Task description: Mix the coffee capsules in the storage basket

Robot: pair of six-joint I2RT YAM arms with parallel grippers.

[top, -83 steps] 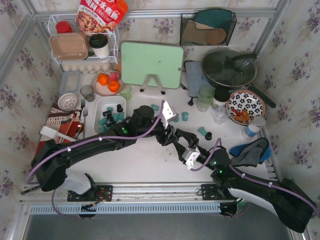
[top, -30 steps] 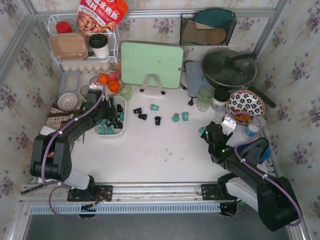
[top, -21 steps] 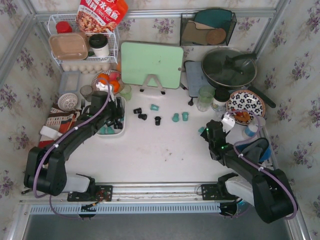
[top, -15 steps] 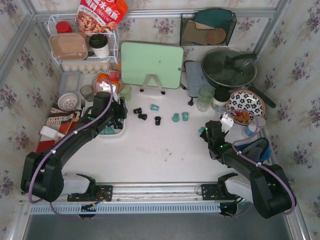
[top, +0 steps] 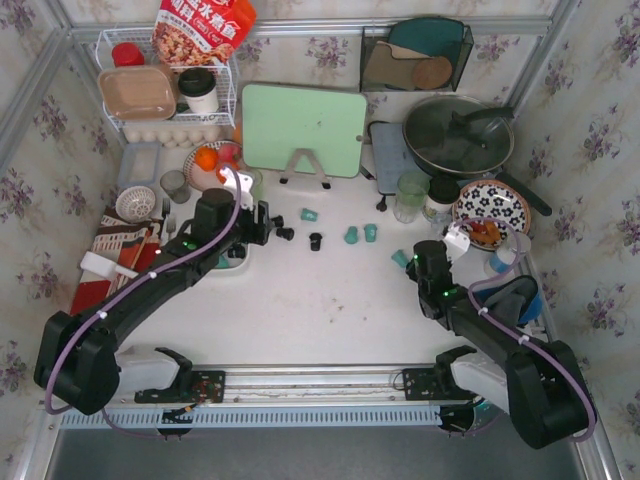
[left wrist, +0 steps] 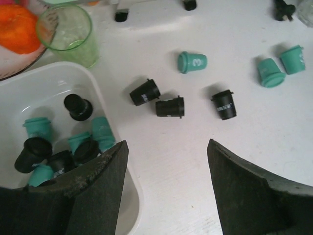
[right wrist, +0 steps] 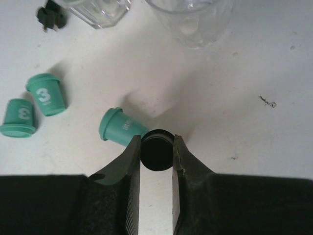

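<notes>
Your left claw [left wrist: 166,145] hangs released over the desk [left wrist: 274,142] at the right edge of the basket [left wrist: 49,93], where a handful of teal and black capsules [left wrist: 73,144] lie, likely lined up to fetch the black strays [left wrist: 170,106] beside it; its own fingers cut off the basket's near end. At far right, your right claw [right wrist: 156,143] is clenched on one black capsule [right wrist: 156,157], a teal one [right wrist: 120,128] touching it, presumably bound for the basket. Seen end-on, that capsule shows no label, and whether it is off the desk cannot be told.
</notes>
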